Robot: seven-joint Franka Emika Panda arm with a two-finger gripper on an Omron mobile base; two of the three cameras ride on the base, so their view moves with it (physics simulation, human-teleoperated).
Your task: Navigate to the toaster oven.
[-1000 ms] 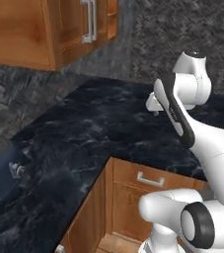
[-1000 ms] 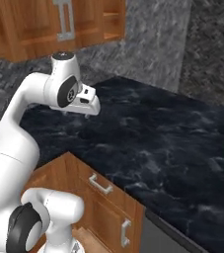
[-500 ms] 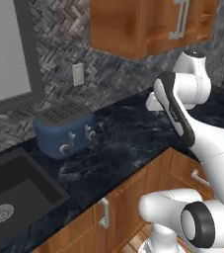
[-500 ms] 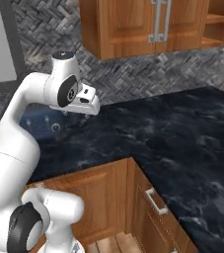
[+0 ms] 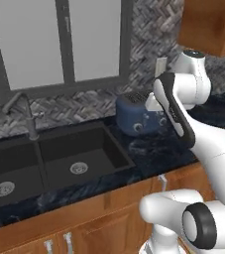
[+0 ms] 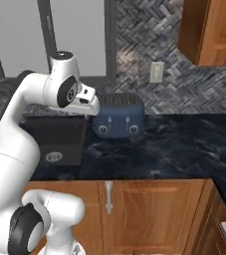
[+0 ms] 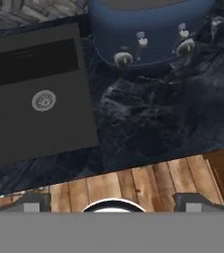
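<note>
The white toaster oven is out of view. My arm is folded up over the counter, with the gripper [image 5: 150, 103] held in front of a dark blue toaster [image 5: 138, 113]. From the right base the gripper [image 6: 91, 103] hangs just left of that toaster [image 6: 118, 116]. Looking along the hand, the two fingertips [image 7: 32, 203] stand far apart at the bottom edge, so the gripper [image 7: 112, 204] is open and holds nothing. The blue toaster [image 7: 148, 34] with its knobs lies at the top there.
A black double sink [image 5: 54, 161] with a faucet [image 5: 28, 119] sits under a window [image 5: 59, 44]. The dark marble counter [image 6: 184, 149] runs right into a corner. Wooden wall cabinets [image 6: 211, 32] hang above, and base cabinets [image 6: 149, 214] stand below.
The base has turned and driven, so the whole scene has shifted: the sink, window and blue toaster now fill the views. The arm keeps its pose.
</note>
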